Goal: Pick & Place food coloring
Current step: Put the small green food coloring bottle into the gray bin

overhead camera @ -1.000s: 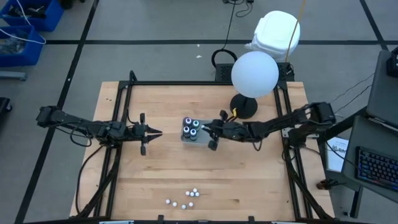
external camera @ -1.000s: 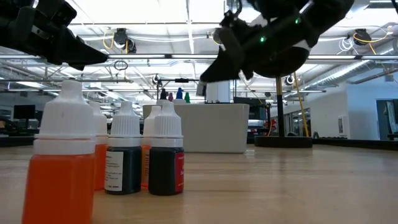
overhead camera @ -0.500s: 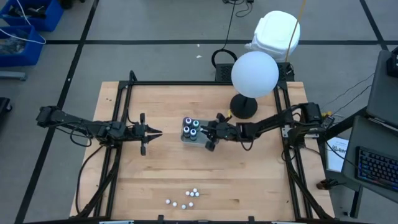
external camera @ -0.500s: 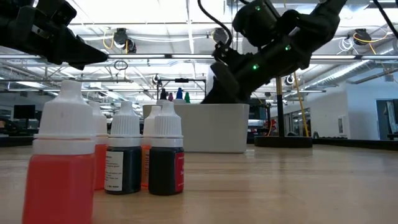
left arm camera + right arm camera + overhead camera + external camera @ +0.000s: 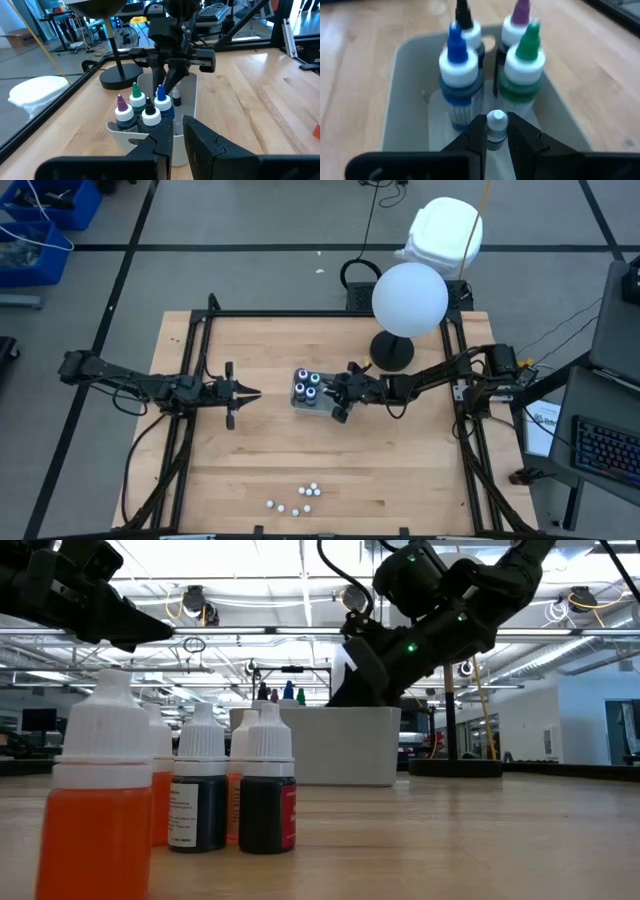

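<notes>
My right gripper (image 5: 496,131) over grey tray (image 5: 409,75), fingers clamped on small white-capped bottle (image 5: 496,125) inside tray, just beside four others. Those four stand upright in tray, bunched: blue tip (image 5: 456,50), green tip (image 5: 528,52), black tip (image 5: 465,17), purple tip (image 5: 521,15). Tray near table (image 5: 400,470) centre. Loose bottles (image 5: 300,500) grouped near front edge; low view shows orange one (image 5: 100,810) nearest. My left gripper (image 5: 247,392) hovers off tray's left, fingers slightly open, empty.

Wooden table (image 5: 400,470) with grey tray (image 5: 301,401), scattered white bottles (image 5: 296,499), lamp base (image 5: 391,352).
</notes>
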Tool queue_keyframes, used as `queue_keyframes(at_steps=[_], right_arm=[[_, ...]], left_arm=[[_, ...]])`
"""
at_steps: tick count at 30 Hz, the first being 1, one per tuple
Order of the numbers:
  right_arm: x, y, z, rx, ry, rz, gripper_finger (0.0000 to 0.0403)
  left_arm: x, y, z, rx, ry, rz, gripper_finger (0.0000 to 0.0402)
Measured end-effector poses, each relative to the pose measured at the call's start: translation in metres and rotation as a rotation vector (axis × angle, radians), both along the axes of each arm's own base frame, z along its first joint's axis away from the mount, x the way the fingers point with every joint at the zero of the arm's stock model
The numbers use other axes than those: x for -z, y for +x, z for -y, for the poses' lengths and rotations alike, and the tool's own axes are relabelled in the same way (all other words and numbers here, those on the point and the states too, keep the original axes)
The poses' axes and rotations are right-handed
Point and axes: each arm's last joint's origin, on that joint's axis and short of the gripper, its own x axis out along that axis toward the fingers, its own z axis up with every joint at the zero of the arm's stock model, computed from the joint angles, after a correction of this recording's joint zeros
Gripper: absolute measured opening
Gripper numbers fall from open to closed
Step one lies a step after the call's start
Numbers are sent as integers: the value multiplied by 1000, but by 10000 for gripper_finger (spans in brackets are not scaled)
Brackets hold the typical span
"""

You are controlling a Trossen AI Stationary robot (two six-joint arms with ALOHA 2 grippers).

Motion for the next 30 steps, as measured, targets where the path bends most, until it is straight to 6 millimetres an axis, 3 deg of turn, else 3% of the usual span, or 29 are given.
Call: queue_keyframes(at_steps=[7, 15, 30], right_arm=[[-13, 8, 17, -23, -37, -72, 47], [-11, 5, 32, -151, 10, -196, 47], [-9, 4, 34, -156, 24, -215, 47]], left_arm=[[-1, 0, 0, 0, -1, 7, 51], [0, 0, 0, 3, 21, 2, 51], [-1, 0, 0, 4, 23, 4, 51]])
